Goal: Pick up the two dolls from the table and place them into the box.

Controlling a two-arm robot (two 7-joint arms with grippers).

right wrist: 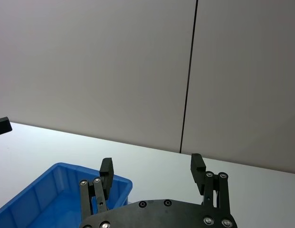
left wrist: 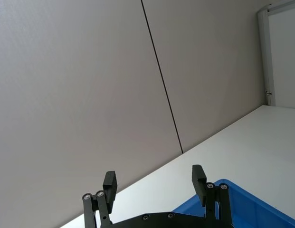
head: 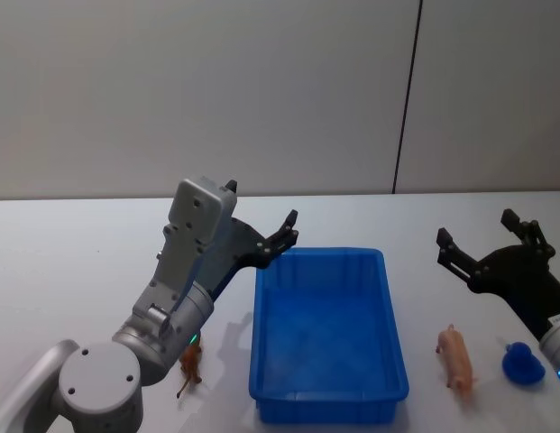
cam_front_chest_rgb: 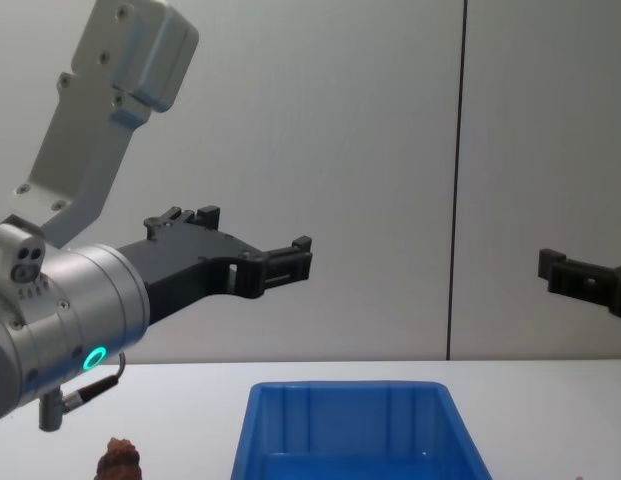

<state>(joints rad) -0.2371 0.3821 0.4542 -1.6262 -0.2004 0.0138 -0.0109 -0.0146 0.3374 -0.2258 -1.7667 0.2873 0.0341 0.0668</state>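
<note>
Both claws hang in the air with nothing in them; the left claw (left wrist: 154, 179) has its fingers spread wide, and so does the right claw (right wrist: 152, 165). The box (head: 320, 255) sits empty on the desk (head: 81, 262), its far left corner below the left claw's tips. The reddish-brown doll (head: 191, 363) lies well back from that claw, down by the arm's own elbow and just off the box's near left corner; the blue doll (head: 523, 365) lies below the right claw and back towards the robot, with a pink pig toy (head: 457, 356) between it and the box.

Reaching looks to be the job now, as I judge it. The left claw would do well to draw back and tip downward first, since its doll is half tucked beside the forearm; then come straight down astride the body and close gently, the thing being small and soft. The right claw has the shorter trip; better to drop on the doll's outer side, clear of the pig; then lift above the rim before crossing.
</note>
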